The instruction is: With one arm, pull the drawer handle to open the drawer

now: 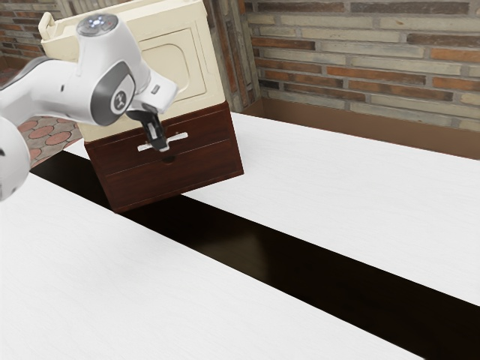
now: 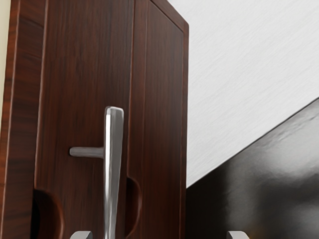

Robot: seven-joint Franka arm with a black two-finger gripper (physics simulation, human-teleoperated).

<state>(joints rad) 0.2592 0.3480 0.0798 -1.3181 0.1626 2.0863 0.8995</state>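
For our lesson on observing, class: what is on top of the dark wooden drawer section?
A cream upper section with a panelled front sits on the dark wooden drawer section. It covers the top surface, so that cannot be seen.

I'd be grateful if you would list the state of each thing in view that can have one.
Gripper: open, its fingertips spread apart at the handle.
Drawer handle: attached to the drawer front, not gripped.
Drawer: looks shut or nearly so.
Cream upper front: looks shut, with no gap showing.
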